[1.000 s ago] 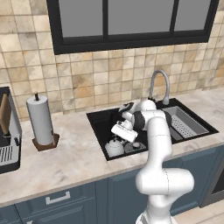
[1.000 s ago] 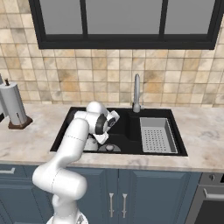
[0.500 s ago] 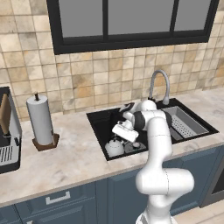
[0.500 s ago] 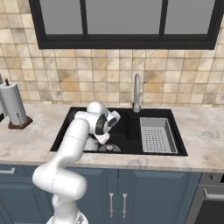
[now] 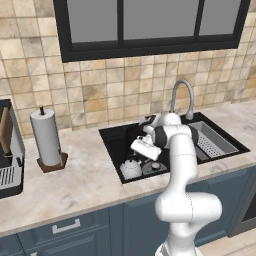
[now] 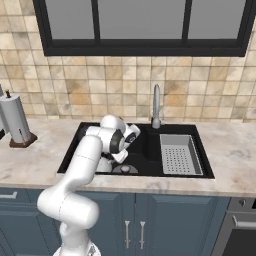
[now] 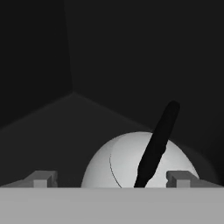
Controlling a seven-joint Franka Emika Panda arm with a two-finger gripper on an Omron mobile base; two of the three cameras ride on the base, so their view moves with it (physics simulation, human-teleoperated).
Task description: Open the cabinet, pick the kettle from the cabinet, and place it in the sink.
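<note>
The whitish-grey kettle [image 5: 131,169] stands on the floor of the black sink [image 5: 112,142], near its front left corner, with the round drain [image 5: 152,166] beside it. In the hand view its domed body [image 7: 127,162] fills the lower middle and its dark arched handle [image 7: 157,144] rises across it. My gripper [image 7: 111,179] is open just above the kettle, one fingertip [image 7: 41,178] on each side and neither touching it. From the base, the hand [image 5: 144,147] hangs low inside the basin. The arm partly hides the kettle [image 6: 106,165] from the right. The wall cabinet is out of view.
A chrome gooseneck faucet [image 5: 181,95] rises behind the sink. A grey perforated strainer tray [image 5: 210,140] fills the basin's right half. A paper towel roll [image 5: 46,137] and a coffee machine [image 5: 7,150] stand on the counter to the left. A dark-framed window [image 5: 150,25] hangs above.
</note>
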